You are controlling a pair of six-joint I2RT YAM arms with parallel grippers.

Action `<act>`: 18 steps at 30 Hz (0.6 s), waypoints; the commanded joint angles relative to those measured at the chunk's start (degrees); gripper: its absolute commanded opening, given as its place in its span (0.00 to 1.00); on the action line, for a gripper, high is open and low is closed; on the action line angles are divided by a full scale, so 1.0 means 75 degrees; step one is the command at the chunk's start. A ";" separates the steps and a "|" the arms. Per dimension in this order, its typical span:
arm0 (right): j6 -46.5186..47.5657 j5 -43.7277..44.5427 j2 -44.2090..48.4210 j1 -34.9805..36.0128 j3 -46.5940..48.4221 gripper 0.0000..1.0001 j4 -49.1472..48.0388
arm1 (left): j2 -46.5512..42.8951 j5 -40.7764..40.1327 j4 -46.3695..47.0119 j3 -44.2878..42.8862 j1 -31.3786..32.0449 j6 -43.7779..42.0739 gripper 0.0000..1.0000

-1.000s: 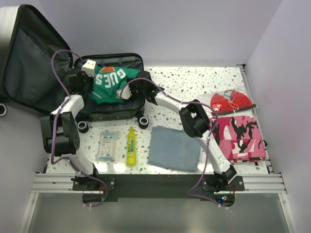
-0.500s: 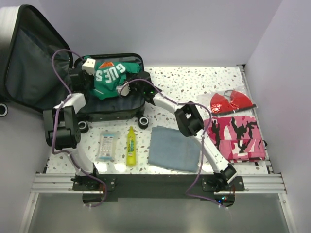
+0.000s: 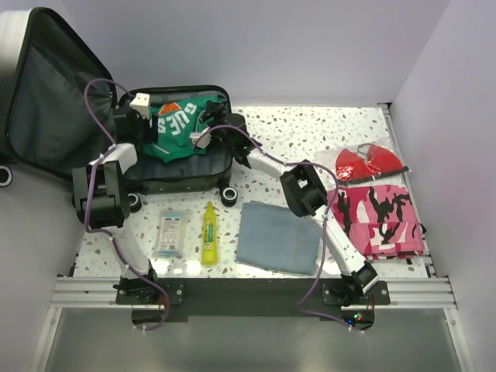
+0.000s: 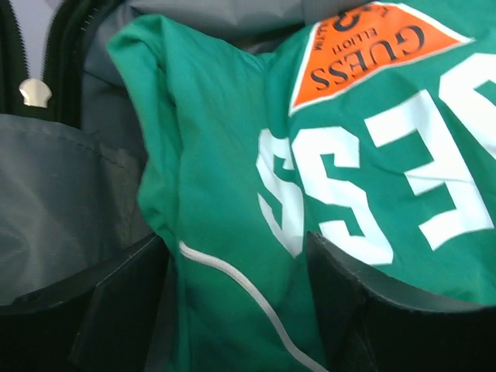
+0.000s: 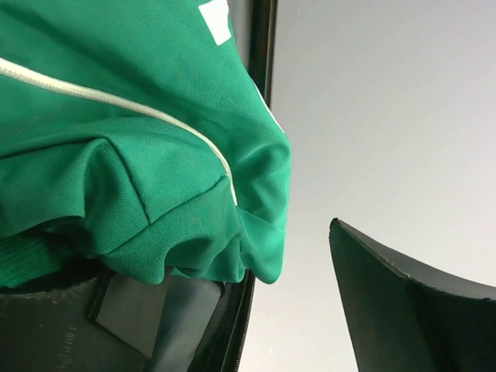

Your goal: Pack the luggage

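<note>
The luggage (image 3: 182, 177) lies open at the back left of the table, its lid (image 3: 46, 101) leaning back. A green shirt with white letters (image 3: 182, 124) is bunched inside on the grey lining (image 4: 62, 194). My left gripper (image 3: 143, 116) hovers at the shirt's left end. In the left wrist view the left gripper (image 4: 236, 310) is open, with green cloth lying loose between the spread fingers (image 4: 116, 310). My right gripper (image 3: 205, 136) is at the shirt's right end. In the right wrist view the right gripper (image 5: 232, 318) is open, and the shirt's hem (image 5: 232, 232) hangs over the luggage rim (image 5: 263, 46).
In front of the luggage lie a clear packet (image 3: 170, 232), a yellow bottle (image 3: 208, 232) and a folded blue cloth (image 3: 277, 236). A pink camouflage garment (image 3: 380, 218) and a red item in plastic (image 3: 368, 163) sit at the right edge.
Both grippers carried the green shirt toward the back of the luggage, then opened and let it go. The shirt now rests further back inside.
</note>
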State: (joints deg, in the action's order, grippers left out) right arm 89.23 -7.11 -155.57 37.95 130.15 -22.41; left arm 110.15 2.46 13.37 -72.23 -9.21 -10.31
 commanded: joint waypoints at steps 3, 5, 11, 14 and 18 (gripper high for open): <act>0.0419 0.0082 0.1334 -0.0080 -0.1050 0.86 -0.0643 | -0.0809 -0.0129 -0.0609 -0.0927 -0.0178 0.0155 0.91; 0.0489 -0.0070 0.1967 -0.0069 -0.1846 0.90 -0.0773 | -0.1021 -0.0024 -0.0879 -0.1057 -0.0283 0.0283 0.99; 0.0233 -0.0691 0.2987 -0.0080 -0.2928 0.98 -0.0154 | -0.1315 0.0409 -0.1570 -0.1689 -0.0342 0.0319 1.00; -0.0797 -0.1450 0.3059 -0.0127 -0.2635 0.98 0.0198 | -0.1362 0.0667 -0.1653 -0.1655 -0.0342 0.0436 1.00; -0.2167 -0.2190 0.3140 -0.0162 -0.1956 0.98 0.1240 | -0.1526 0.1123 -0.1770 -0.1492 -0.0319 0.0519 1.00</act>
State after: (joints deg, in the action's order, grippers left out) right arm 82.72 -16.34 -136.42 37.50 111.20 -18.26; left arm 100.38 6.90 2.33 -83.37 -11.57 -7.92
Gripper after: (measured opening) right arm 0.983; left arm 0.997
